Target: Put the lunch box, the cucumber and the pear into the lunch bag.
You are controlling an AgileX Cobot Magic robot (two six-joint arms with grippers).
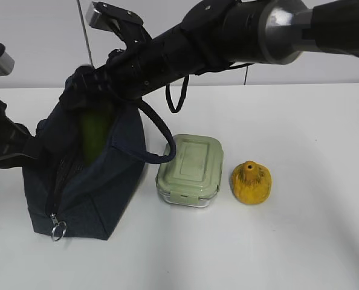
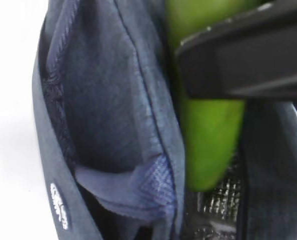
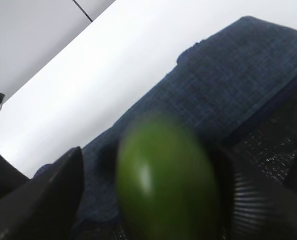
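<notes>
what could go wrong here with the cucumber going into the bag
The cucumber stands only partly inside the lunch bag, between the open jaws of the right pincer; released now, it might tip out or snag the soft opening. The bag leans, so pushing down could topple it toward the lunch box.

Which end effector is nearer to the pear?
Right, though neither is close. The right end effector is open around the cucumber over the lunch bag, left of the pear. The left arm sits farther left, beyond the bag.

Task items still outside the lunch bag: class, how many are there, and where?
2: the lunch box beside the lunch bag, and the pear right of it.
</notes>
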